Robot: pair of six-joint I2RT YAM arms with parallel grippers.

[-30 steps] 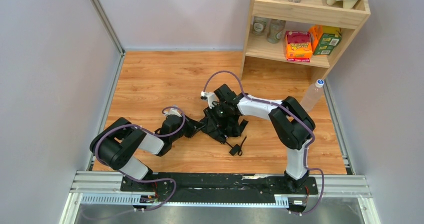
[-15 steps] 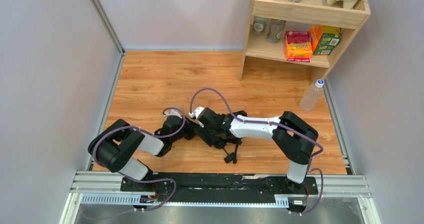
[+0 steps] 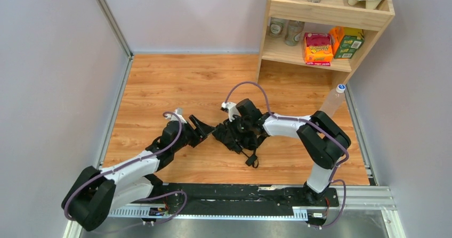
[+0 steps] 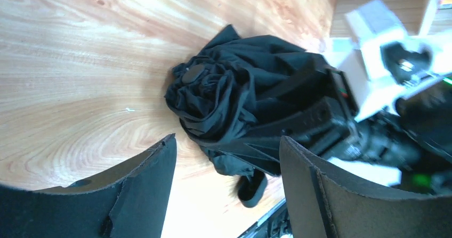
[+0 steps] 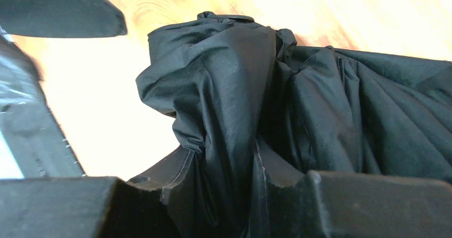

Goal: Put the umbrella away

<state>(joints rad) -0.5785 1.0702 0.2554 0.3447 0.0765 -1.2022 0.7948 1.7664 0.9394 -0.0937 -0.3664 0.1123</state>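
The umbrella (image 3: 230, 135) lies collapsed on the wooden floor as a crumpled bundle of black fabric, its handle and strap (image 3: 251, 158) trailing toward the near edge. My right gripper (image 3: 238, 127) is over the bundle. In the right wrist view, my right gripper (image 5: 224, 153) is shut on a fold of the umbrella (image 5: 341, 105) cloth. My left gripper (image 3: 200, 126) stands open just left of the bundle, holding nothing. In the left wrist view, the umbrella (image 4: 229, 94) sits ahead of the spread fingers of my left gripper (image 4: 227, 142), with its cap button facing the camera.
A wooden shelf (image 3: 325, 14) stands at the back right with snack boxes, bottles and cups on it. A clear plastic bottle (image 3: 333, 100) stands on the floor beside it. Grey walls close in both sides, and a metal rail (image 3: 234, 195) runs along the near edge.
My left gripper has opened, let go of the umbrella and drawn back slightly, its arm stretching out low. My right gripper has closed on the fabric and stayed in place at the bundle.
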